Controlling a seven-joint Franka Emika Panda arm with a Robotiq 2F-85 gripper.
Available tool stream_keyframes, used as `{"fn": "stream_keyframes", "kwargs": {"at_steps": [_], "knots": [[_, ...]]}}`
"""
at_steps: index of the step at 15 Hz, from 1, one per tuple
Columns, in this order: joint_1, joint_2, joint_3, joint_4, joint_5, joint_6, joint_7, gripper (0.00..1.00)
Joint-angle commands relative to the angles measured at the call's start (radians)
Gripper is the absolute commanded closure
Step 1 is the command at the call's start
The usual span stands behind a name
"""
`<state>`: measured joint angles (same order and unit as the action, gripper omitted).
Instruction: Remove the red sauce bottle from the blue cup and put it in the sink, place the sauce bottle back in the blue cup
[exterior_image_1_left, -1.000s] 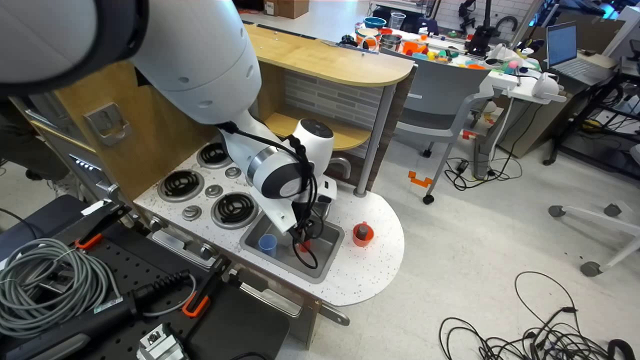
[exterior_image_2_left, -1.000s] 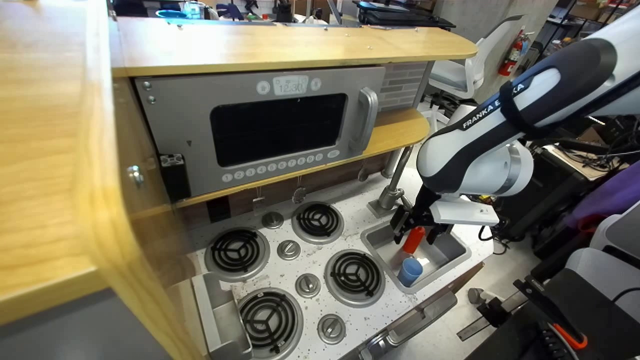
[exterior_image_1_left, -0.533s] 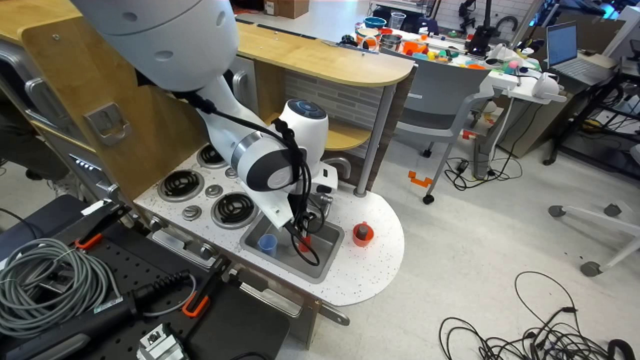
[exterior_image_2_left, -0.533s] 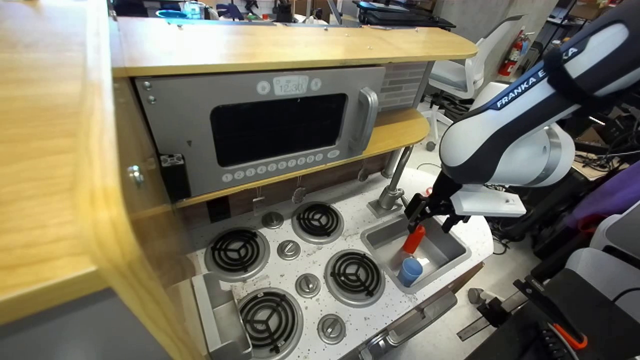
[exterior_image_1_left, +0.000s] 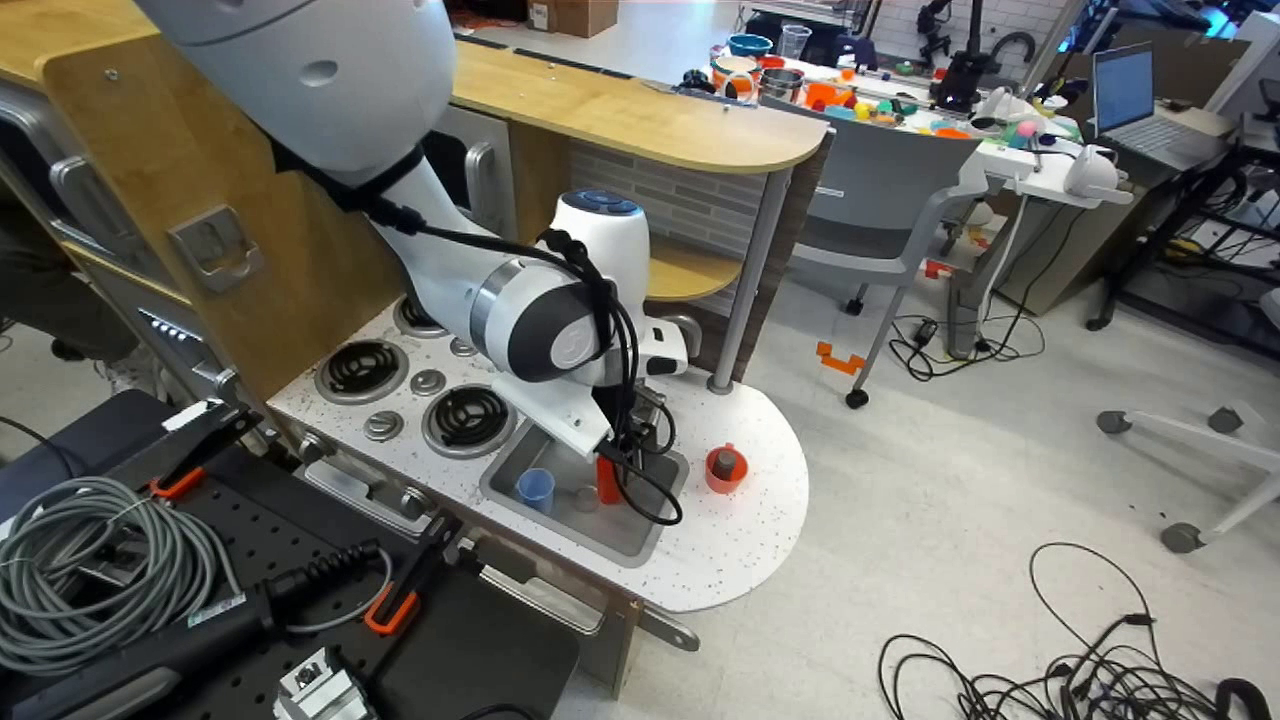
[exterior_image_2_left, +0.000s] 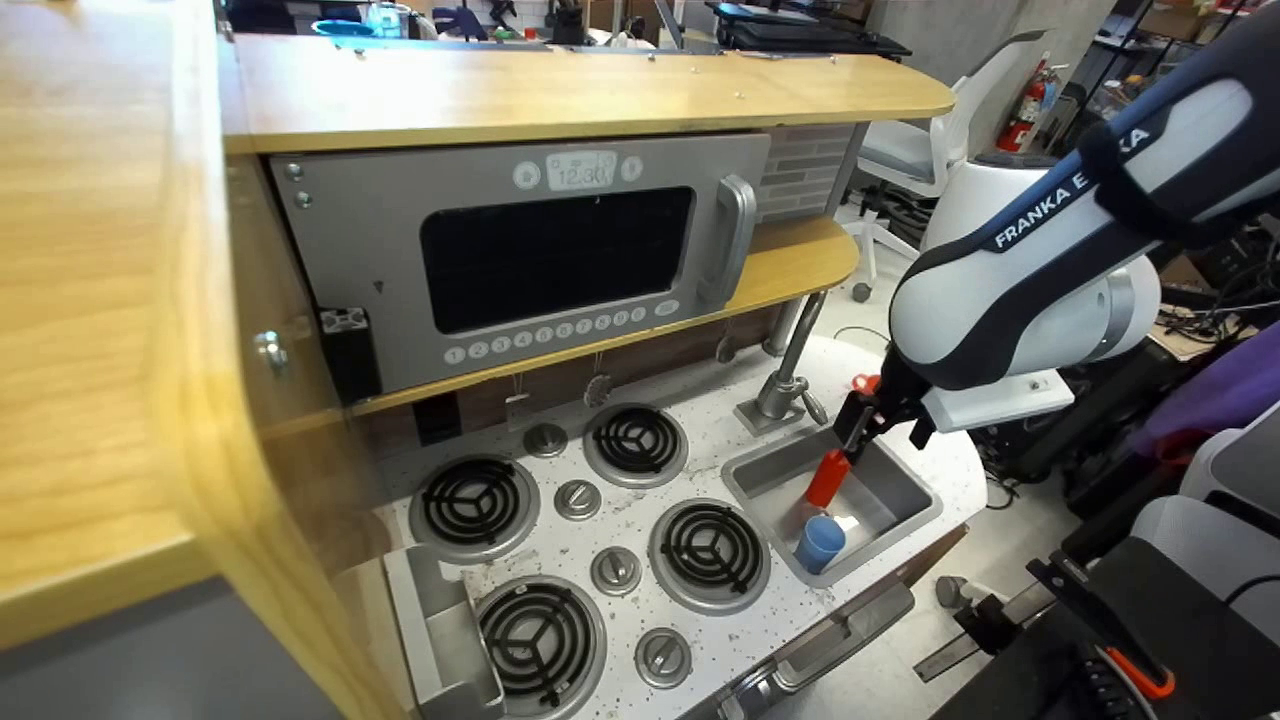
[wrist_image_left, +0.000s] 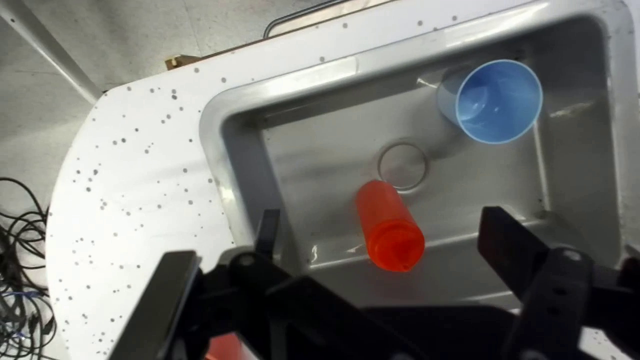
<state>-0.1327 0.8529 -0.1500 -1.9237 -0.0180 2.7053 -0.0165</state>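
Seen left to right in an exterior view, black burners (exterior_image_1_left: 470, 418) are followed by a grey sink (exterior_image_1_left: 600, 525), where a light-blue cup (exterior_image_1_left: 536, 492) and a red sauce bottle (exterior_image_1_left: 606, 485) are placed apart from each other, and by a round red container (exterior_image_1_left: 725, 486) on the white counter (exterior_image_1_left: 765, 525). A gripper (exterior_image_2_left: 886, 443) is held over the sink, close to the bottle's top — its fingers (wrist_image_left: 505, 245) parted wide, nothing held. In the wrist view the bottle is framed between them, touched by neither.

The light is bright; glare whitens the rim of the sink (wrist_image_left: 320, 73) near the front edge of the counter (wrist_image_left: 150, 220); in an exterior view the wooden cabinet (exterior_image_2_left: 90, 300) blurs.
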Motion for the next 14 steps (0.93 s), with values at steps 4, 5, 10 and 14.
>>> {"fn": "stream_keyframes", "kwargs": {"at_steps": [4,5,10,14], "knots": [[0.059,0.071,-0.047,0.057,-0.092,0.009,0.008,0.0],[0.059,0.082,-0.045,0.069,-0.095,0.007,0.005,0.0],[0.058,0.153,-0.053,0.149,-0.104,0.001,0.007,0.0],[0.057,0.201,-0.051,0.203,-0.099,-0.003,0.007,0.0]]}}
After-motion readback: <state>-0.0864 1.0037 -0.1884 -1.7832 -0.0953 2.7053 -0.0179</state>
